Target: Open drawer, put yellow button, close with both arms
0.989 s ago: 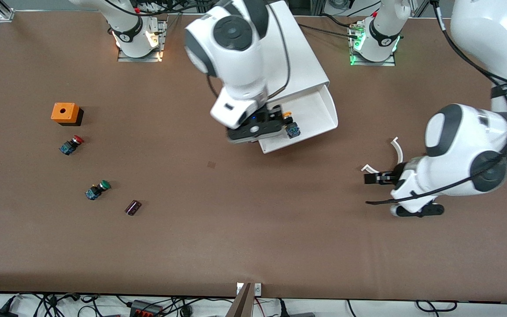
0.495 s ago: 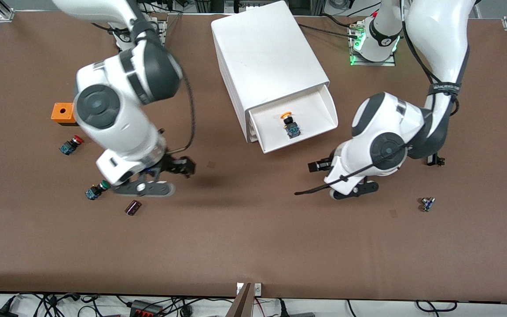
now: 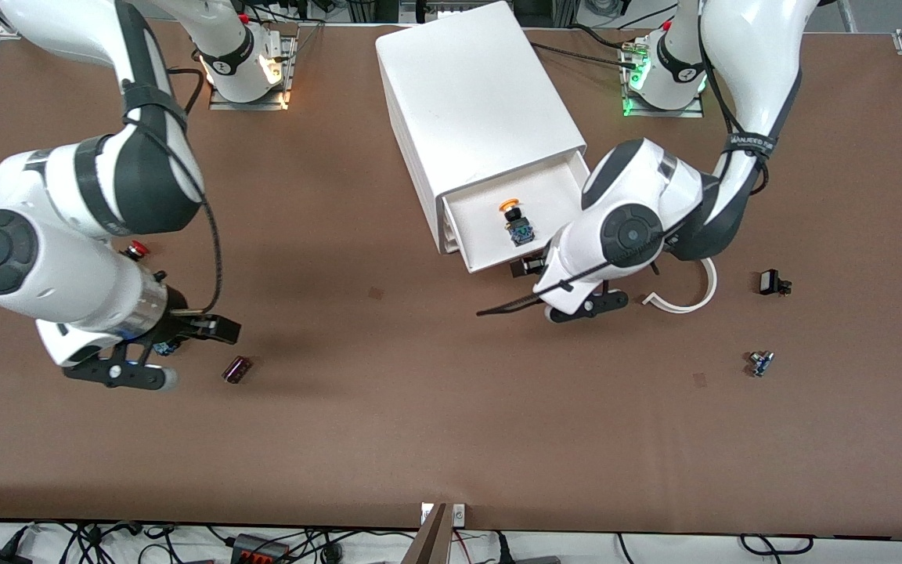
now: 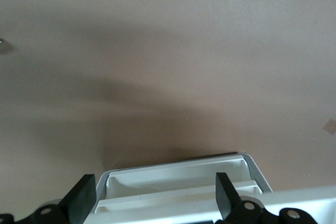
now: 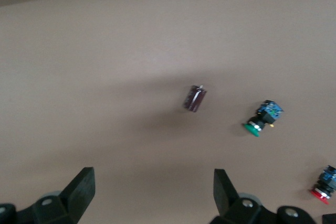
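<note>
White-armed and empty, the right gripper [image 3: 212,329] hangs over the table at the right arm's end, fingers spread wide, above the green-capped button [image 5: 262,119] and near the dark capacitor [image 3: 236,369]; it is still moving away from the cabinet [image 3: 474,102]. Next across, the drawer [image 3: 568,184] stands pulled out with the yellow button [image 3: 515,222] lying inside. The left gripper [image 4: 152,195] is moving well above the table, just in front of the drawer's front edge, jaws wide and holding nothing, apparently lined up to push it shut.
</note>
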{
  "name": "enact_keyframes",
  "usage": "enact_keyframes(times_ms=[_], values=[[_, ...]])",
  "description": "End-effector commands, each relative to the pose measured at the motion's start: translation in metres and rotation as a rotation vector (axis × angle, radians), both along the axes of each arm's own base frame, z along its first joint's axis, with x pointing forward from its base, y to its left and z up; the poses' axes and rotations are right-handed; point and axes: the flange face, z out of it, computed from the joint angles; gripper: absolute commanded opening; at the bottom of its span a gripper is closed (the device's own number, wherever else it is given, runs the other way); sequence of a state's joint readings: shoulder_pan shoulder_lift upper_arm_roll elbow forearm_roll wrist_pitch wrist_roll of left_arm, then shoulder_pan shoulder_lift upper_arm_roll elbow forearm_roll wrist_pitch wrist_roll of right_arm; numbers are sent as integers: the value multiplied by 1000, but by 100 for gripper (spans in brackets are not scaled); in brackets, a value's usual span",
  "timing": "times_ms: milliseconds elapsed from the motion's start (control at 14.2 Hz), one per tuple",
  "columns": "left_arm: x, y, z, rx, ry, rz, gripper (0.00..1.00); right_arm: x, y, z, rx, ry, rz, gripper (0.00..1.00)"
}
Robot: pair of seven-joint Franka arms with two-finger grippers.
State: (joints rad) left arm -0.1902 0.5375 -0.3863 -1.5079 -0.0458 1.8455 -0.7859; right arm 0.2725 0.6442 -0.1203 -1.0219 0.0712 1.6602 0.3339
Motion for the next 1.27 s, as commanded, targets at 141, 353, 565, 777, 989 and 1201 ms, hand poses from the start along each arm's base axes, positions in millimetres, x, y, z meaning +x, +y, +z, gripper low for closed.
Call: enact_keyframes(times_ms=[141,353,565,777,989,1201], values=[[-56,-15,9,21,-4,1,100,-10,-69,26,26,6,-62,100],[-71,-29,6,27,16,1,100,-22,-111,39,33,5,-63,100],[-89,-41,-1,27,43,-31,100,-46,-149,59,42,2,-51,100],[-97,-48,1,18,57,-44,100,-69,-188,83,49,-10,3,100],[-106,-54,7,-5,100,-40,100,-88,-204,102,44,-1,45,100],[-112,-58,8,-15,117,-43,100,-102,-205,110,12,58,58,100]])
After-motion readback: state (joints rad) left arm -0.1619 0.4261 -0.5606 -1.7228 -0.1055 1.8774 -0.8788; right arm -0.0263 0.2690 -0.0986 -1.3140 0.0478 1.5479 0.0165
